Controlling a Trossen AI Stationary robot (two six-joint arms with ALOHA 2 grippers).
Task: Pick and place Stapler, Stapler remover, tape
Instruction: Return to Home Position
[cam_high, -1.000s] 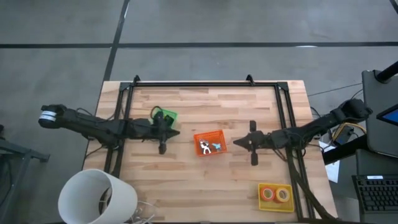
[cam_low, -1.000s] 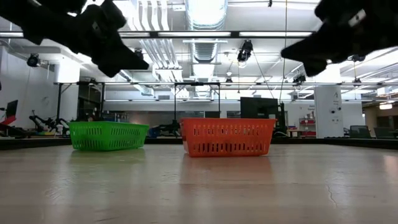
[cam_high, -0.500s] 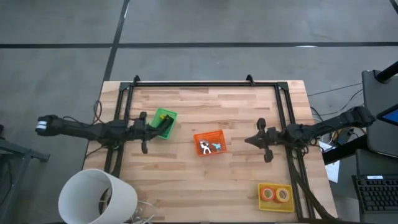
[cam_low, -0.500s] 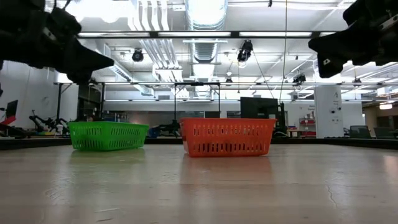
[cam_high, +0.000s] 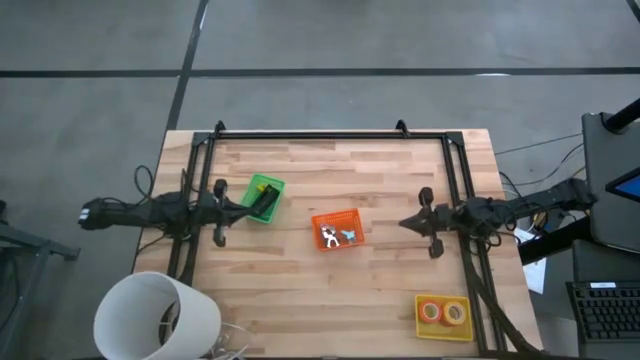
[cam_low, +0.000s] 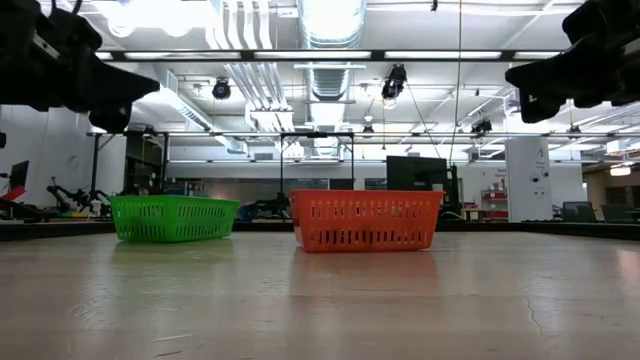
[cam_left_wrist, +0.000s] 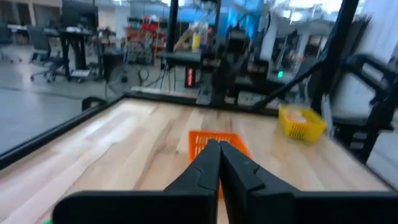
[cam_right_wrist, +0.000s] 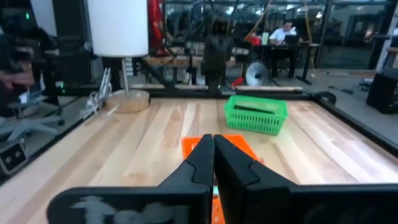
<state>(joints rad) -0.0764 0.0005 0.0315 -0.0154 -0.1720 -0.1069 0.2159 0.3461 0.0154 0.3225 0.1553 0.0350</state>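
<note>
Both arms have pulled back toward the table's sides. The left gripper (cam_high: 244, 204) is clear of the green plastic mesh bin (cam_high: 262, 181), and the right gripper (cam_high: 404, 222) is withdrawn too. Both sets of fingers are pressed together and empty. The small black bar-shaped stapler (cam_high: 266, 200) apparently lies in the green bin, and the ring-shaped tape rolls (cam_high: 431, 311) sit in the yellow mesh bin (cam_high: 419, 322). Sorting looks finished.

black stapler (cam_high: 268, 201), green bin (cam_high: 251, 190), orange bin (cam_high: 335, 213), yellow bin (cam_high: 419, 316)

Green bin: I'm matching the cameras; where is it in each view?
High view: green bin, on the table's left half, left of the orange bin.
Low view: green bin, at left, apart from the orange bin.
Left wrist view: not clearly in it.
Right wrist view: green bin, beyond the orange bin.
Shared landmark: the orange bin, in all four.
</note>
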